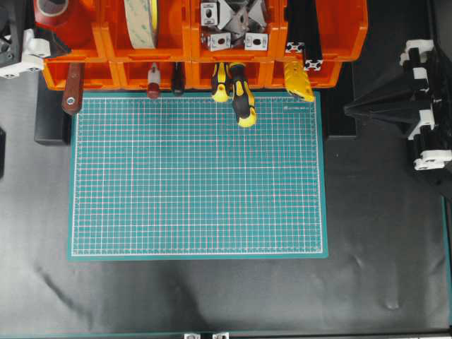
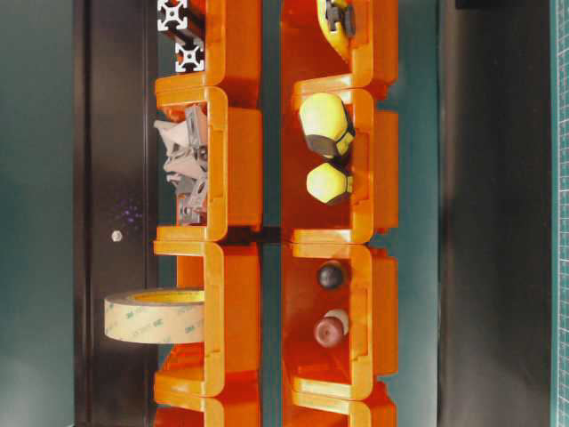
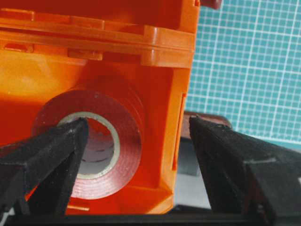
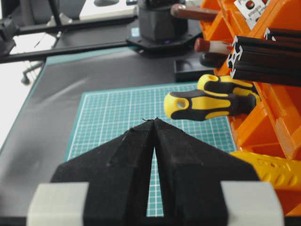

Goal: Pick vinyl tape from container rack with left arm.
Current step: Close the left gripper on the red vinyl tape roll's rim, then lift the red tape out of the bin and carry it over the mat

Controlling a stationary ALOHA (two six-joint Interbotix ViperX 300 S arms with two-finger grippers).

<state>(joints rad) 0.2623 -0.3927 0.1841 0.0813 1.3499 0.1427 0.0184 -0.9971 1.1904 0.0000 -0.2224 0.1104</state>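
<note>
A glossy red vinyl tape (image 3: 127, 141) with a white core ring stands on edge in the end bin of the orange container rack (image 3: 94, 42). My left gripper (image 3: 138, 123) is open right at that bin. Its left finger (image 3: 56, 150) sits in front of the tape's core, and its right finger (image 3: 225, 155) is outside the bin's side wall. In the overhead view the tape (image 1: 53, 8) shows in the rack's (image 1: 183, 39) top-left bin, with the left gripper (image 1: 42, 39) beside it. My right gripper (image 4: 154, 121) is shut and empty, parked at the right (image 1: 349, 108).
A wide cream tape roll (image 1: 141, 25) fills the neighbouring bin. Metal brackets (image 1: 233, 25), black extrusions (image 1: 304, 35), yellow-black screwdrivers (image 1: 240, 92), a yellow cutter (image 1: 300, 81) and a brown handle (image 1: 73, 95) stick out of the bins. A green cutting mat (image 1: 198, 176) lies in front.
</note>
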